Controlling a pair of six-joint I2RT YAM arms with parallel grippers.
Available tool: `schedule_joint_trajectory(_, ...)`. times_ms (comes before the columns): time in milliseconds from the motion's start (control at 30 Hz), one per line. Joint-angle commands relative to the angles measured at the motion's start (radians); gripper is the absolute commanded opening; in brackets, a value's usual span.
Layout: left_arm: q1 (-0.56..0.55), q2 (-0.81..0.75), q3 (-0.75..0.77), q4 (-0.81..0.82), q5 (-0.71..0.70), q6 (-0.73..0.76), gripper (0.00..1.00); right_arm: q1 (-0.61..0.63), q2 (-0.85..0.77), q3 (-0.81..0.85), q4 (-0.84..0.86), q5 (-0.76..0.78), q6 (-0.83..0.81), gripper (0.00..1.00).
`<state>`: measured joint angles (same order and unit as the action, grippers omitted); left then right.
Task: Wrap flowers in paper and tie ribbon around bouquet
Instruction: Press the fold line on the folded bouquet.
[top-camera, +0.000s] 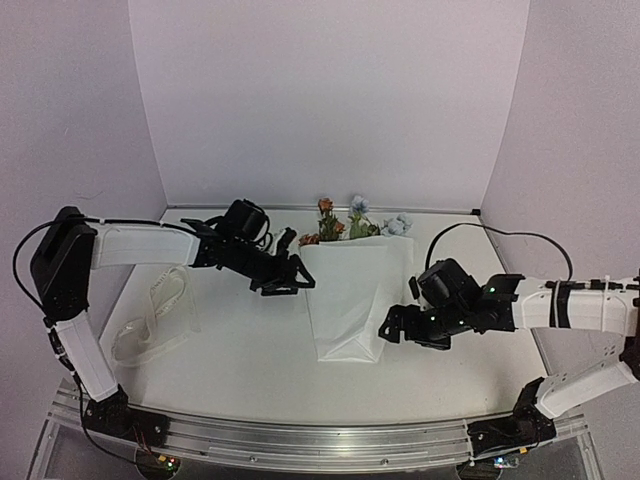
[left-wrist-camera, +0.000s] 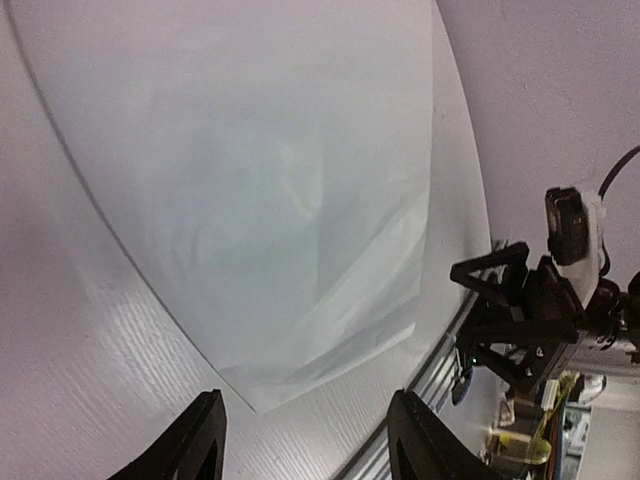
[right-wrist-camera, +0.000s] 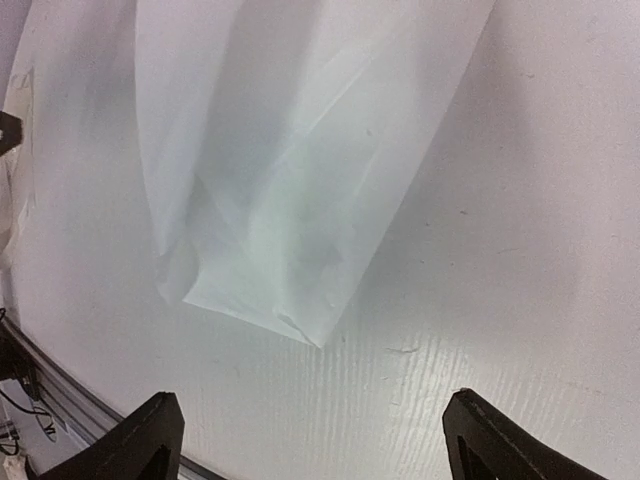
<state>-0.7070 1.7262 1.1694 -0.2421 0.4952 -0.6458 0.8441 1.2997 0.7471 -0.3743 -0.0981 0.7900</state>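
The white paper (top-camera: 355, 295) lies folded over the flowers (top-camera: 345, 225) in the middle of the table, forming a loose bouquet with orange and pale blue blooms sticking out at the far end. The ribbon (top-camera: 150, 320) lies looped at the left, apart from the bundle. My left gripper (top-camera: 288, 280) hovers open at the paper's upper left edge; its wrist view shows the paper (left-wrist-camera: 280, 200) beyond the spread fingers (left-wrist-camera: 200, 445), nothing between them. My right gripper (top-camera: 393, 328) is open by the lower right corner, with the paper's narrow end (right-wrist-camera: 290, 150) ahead of its wide-apart fingers (right-wrist-camera: 150, 440).
The metal rail (top-camera: 300, 440) runs along the near table edge. White walls close in the back and both sides. The right arm (left-wrist-camera: 540, 310) shows at the right of the left wrist view. A cable (top-camera: 500, 235) loops above the right arm.
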Motion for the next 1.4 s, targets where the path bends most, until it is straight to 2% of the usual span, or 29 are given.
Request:
schedule_joint_trajectory(0, 0.120, -0.129, -0.130, -0.016, -0.253, -0.051, 0.63, -0.043, 0.079, 0.074, 0.028, 0.013, -0.029, 0.98)
schedule_joint_trajectory(100, 0.194, -0.178, -0.201, 0.000, -0.270, -0.051, 0.65, -0.091, 0.134, 0.072, 0.127, 0.002, -0.009, 0.98)
schedule_joint_trajectory(267, 0.183, -0.118, -0.188, 0.055, -0.140, -0.059, 0.56, -0.194, 0.264, 0.101, 0.195, -0.044, 0.018, 0.97)
schedule_joint_trajectory(600, 0.137, -0.059, -0.219, 0.146, -0.091, -0.121, 0.50, -0.270, 0.535, 0.337, 0.253, -0.238, -0.022, 0.70)
schedule_joint_trajectory(800, 0.128, 0.012, -0.167, 0.203, -0.028, -0.131, 0.47, -0.275, 0.647, 0.514, 0.191, -0.289, -0.049, 0.68)
schedule_joint_trajectory(867, 0.109, 0.046, -0.119, 0.213, -0.002, -0.124, 0.45, -0.276, 0.666, 0.555, 0.155, -0.297, -0.069, 0.72)
schedule_joint_trajectory(1000, 0.040, 0.132, 0.005, 0.184, 0.039, -0.087, 0.41, -0.277, 0.655, 0.601, 0.029, -0.292, -0.128, 0.81)
schedule_joint_trajectory(1100, 0.000, 0.185, 0.064, 0.180, 0.065, -0.079, 0.38, -0.277, 0.573, 0.569, -0.051, -0.252, -0.145, 0.86)
schedule_joint_trajectory(1233, -0.037, 0.234, 0.094, 0.203, 0.101, -0.091, 0.32, -0.276, 0.433, 0.506, -0.132, -0.226, -0.129, 0.87)
schedule_joint_trajectory(1367, -0.079, 0.290, 0.121, 0.217, 0.126, -0.107, 0.28, -0.270, 0.332, 0.453, -0.137, -0.233, -0.089, 0.87)
